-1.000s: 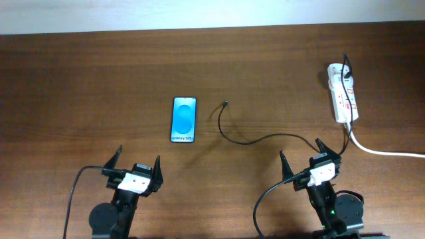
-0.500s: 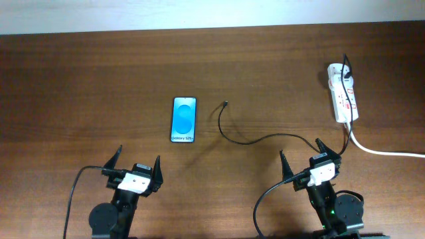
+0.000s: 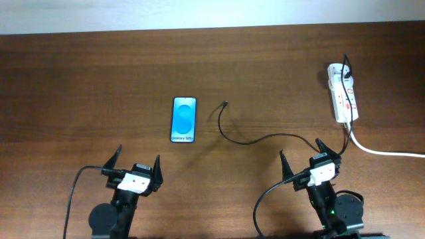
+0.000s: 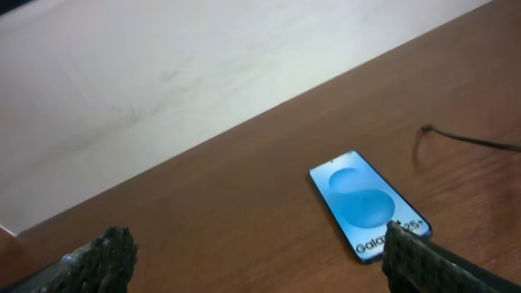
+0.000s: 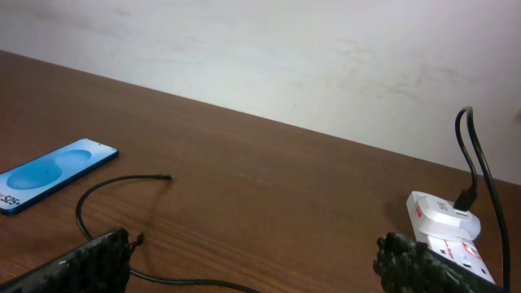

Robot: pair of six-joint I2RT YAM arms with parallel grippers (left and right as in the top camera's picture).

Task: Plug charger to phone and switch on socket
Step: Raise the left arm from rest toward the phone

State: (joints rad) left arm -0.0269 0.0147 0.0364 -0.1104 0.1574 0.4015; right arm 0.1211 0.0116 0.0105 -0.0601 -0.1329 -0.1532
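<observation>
The phone point(image 3: 184, 119) lies flat on the brown table with its blue screen up; it also shows in the left wrist view point(image 4: 368, 205) and the right wrist view point(image 5: 50, 174). The charger cable point(image 3: 255, 140) curves from its plug tip point(image 3: 226, 103), right of the phone, toward the white socket strip point(image 3: 343, 92) at the far right, where it is plugged in. The strip also shows in the right wrist view point(image 5: 449, 228). My left gripper point(image 3: 139, 161) is open and empty below the phone. My right gripper point(image 3: 300, 155) is open and empty below the cable.
The strip's thick white cord point(image 3: 385, 152) runs off the right edge of the table. A pale wall runs behind the table's far edge point(image 5: 244, 114). The robots' own black cables trail near the front edge point(image 3: 72, 192).
</observation>
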